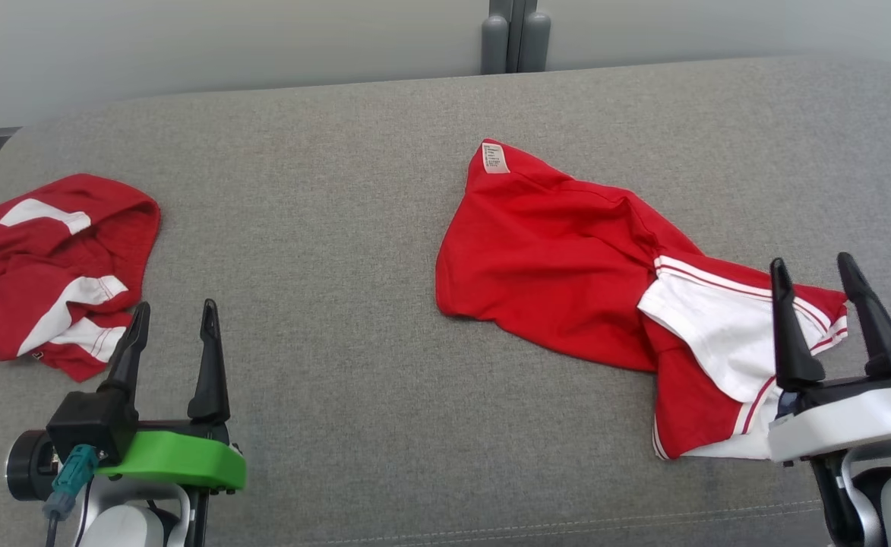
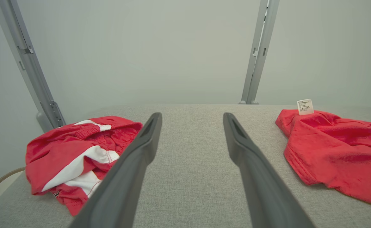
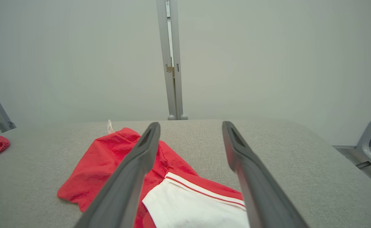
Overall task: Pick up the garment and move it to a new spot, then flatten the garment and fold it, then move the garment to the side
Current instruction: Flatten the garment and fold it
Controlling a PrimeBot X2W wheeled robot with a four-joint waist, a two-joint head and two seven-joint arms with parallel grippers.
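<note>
The red garment (image 1: 551,258) lies crumpled on the desk (image 1: 323,228), not yet picked up. The left gripper (image 1: 175,305) and right gripper (image 1: 811,260) hold their jaws spread and empty, so every step remains.

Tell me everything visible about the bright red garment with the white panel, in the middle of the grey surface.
The bright red garment looks like soft knit cloth. It lies crumpled, not flat, on the grey padded surface, from the middle toward the robot's right. A small white label stands at its far corner. Its right end shows a white panel edged with thin red stripes. The open right end effector is over that end, gripping nothing.
</note>
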